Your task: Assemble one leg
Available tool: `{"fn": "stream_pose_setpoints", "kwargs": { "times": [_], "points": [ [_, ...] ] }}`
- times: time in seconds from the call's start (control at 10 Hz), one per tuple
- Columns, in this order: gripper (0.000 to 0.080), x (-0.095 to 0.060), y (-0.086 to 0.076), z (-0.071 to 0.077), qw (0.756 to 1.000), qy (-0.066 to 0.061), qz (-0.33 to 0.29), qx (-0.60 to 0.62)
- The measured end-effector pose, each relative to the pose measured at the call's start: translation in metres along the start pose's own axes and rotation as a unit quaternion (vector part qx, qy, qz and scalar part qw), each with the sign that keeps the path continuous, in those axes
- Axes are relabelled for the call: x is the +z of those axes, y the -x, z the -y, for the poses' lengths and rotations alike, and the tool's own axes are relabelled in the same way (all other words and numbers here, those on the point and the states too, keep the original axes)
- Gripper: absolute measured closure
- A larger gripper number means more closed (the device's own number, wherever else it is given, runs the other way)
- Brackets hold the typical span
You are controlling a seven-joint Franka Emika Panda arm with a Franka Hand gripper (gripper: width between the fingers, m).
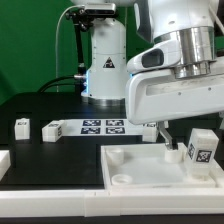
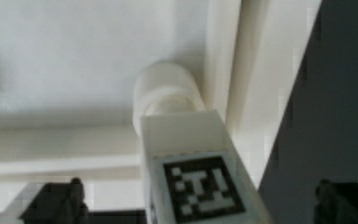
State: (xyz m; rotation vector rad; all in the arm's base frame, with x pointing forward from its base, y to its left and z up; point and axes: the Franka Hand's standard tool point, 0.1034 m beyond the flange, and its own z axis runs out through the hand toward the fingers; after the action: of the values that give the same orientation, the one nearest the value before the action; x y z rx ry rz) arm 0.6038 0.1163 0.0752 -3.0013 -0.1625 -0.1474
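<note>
A leg [image 1: 200, 148], a short white post with a black-and-white tag, stands on the right part of the wide white panel [image 1: 135, 165]. My gripper [image 1: 180, 140] hangs over it. One dark finger [image 1: 165, 138] shows beside the leg. In the wrist view the leg [image 2: 190, 150] lies between the two dark fingertips [image 2: 51, 203], with a gap on each side. The jaws are open and do not touch it. The panel [image 2: 78, 60] fills the background there. Two more legs [image 1: 22, 125] [image 1: 50, 128] lie on the black table at the exterior view's left.
The marker board [image 1: 103, 126] lies on the table behind the panel. The arm's base [image 1: 105, 60] stands at the back. A white part [image 1: 4, 160] shows at the exterior view's left edge. The panel has raised rims.
</note>
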Motion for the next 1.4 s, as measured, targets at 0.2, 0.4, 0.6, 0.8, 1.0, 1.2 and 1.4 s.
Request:
{"fn": "stream_pose_setpoints", "kwargs": {
  "times": [0.2,0.4,0.6,0.8,1.0,1.2,1.4],
  "points": [
    [0.015,-0.003,-0.005,0.001,0.997,-0.011,0.079,0.003],
    [0.015,-0.006,-0.014,0.005,0.993,-0.018,0.113,0.007],
    [0.015,-0.007,-0.016,0.009,0.993,-0.015,0.111,0.035],
    [0.015,-0.007,-0.02,0.009,0.994,-0.014,0.105,0.039],
    [0.015,-0.007,-0.024,0.004,0.995,-0.015,0.093,0.028],
    [0.0251,-0.007,-0.025,0.001,0.995,-0.015,0.093,0.029],
    [0.049,-0.008,-0.025,0.0,0.995,-0.015,0.093,0.03]
  ]
}}
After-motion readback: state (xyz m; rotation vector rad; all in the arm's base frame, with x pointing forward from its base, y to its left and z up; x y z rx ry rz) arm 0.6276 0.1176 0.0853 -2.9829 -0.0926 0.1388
